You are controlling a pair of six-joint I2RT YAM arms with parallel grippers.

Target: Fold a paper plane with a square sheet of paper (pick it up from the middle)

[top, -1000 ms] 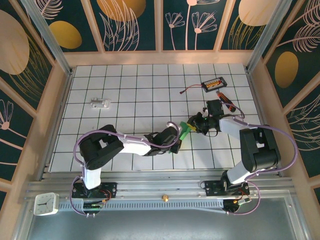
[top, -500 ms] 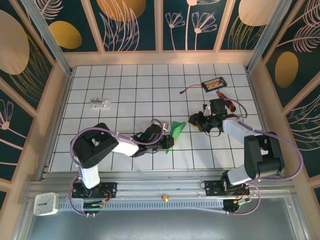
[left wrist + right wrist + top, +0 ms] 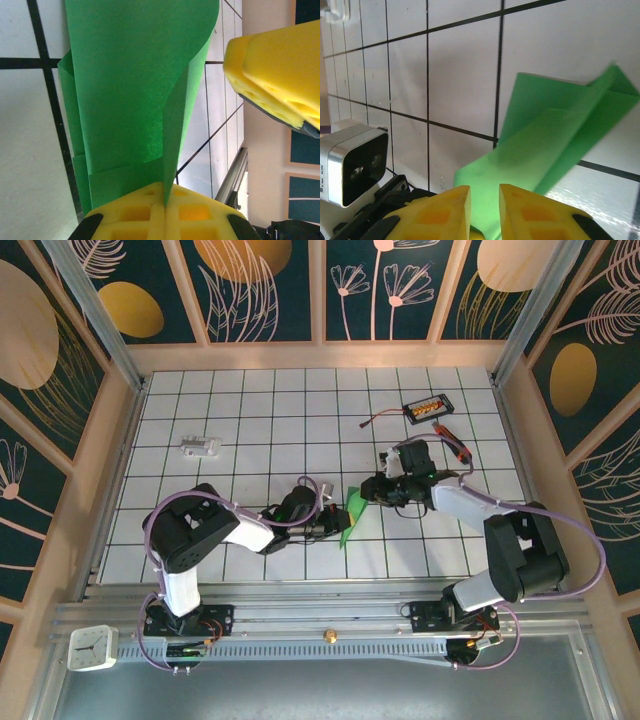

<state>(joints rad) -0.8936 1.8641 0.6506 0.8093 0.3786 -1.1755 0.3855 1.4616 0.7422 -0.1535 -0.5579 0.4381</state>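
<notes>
The square sheet of paper (image 3: pixel 350 515), creased into a narrow green shape, sits over the white tiled table (image 3: pixel 250 410), well apart from the small black box (image 3: pixel 427 407) on that box's near-left side. From above, its long axis runs mostly near to far, with the far end leaning a little toward the box. I cannot tell from there which end is the pointed one.

The left gripper (image 3: pixel 338 527) meets the paper at the middle of its left edge. The right gripper (image 3: pixel 365 492) is at the end nearer the box.

The left wrist view gives what the overhead one cannot. The paper (image 3: pixel 140 75) is folded double, with a sharp crease running up its length. The yellow pads of the left gripper (image 3: pixel 164 200) are pressed together on that folded edge. One yellow finger (image 3: pixel 270 70) of the right gripper hangs just beside the paper's upper corner.

In the right wrist view the paper (image 3: pixel 555 135) shows as a V-shaped fold slanting away over the tiles. The right gripper (image 3: pixel 485 210) has its jaws only narrowly apart, with green showing in the gap. I cannot tell whether they pinch the sheet. The left arm's wrist camera (image 3: pixel 352 165) faces it.

The black box holds a row of orange pieces. A black-and-orange screwdriver (image 3: pixel 452 443) lies just near of the box.
</notes>
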